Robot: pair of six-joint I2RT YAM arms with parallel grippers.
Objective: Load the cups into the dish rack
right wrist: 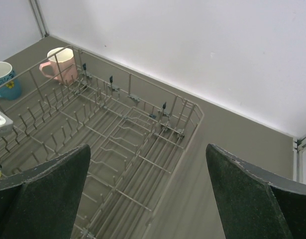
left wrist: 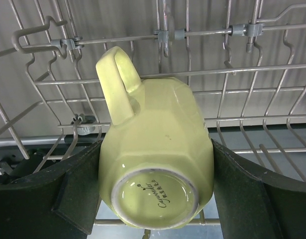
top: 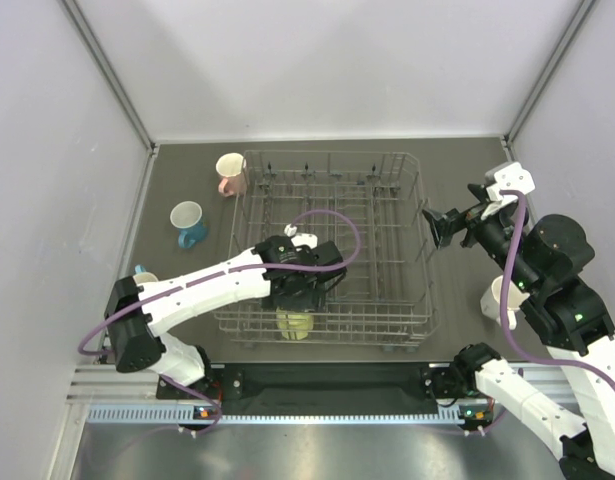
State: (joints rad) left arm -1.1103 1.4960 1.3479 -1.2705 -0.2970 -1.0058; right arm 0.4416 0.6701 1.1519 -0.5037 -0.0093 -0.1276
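Note:
My left gripper (top: 297,292) is shut on the yellow mug (top: 295,324) and holds it mouth down inside the grey wire dish rack (top: 327,154), near the rack's front edge. In the left wrist view the yellow mug (left wrist: 153,144) shows its base and handle, with both fingers (left wrist: 68,191) against its sides. My right gripper (top: 437,226) is open and empty, just right of the rack. The pink mug (top: 231,172) and blue mug (top: 188,222) stand left of the rack. The light blue mug (top: 144,274) is partly hidden by my left arm. The white mug (top: 495,298) is partly hidden by my right arm.
In the right wrist view the rack (right wrist: 123,117) holds rows of upright tines, with the pink mug (right wrist: 60,64) and blue mug (right wrist: 3,79) beyond its far corner. White walls close in the table on the back and both sides.

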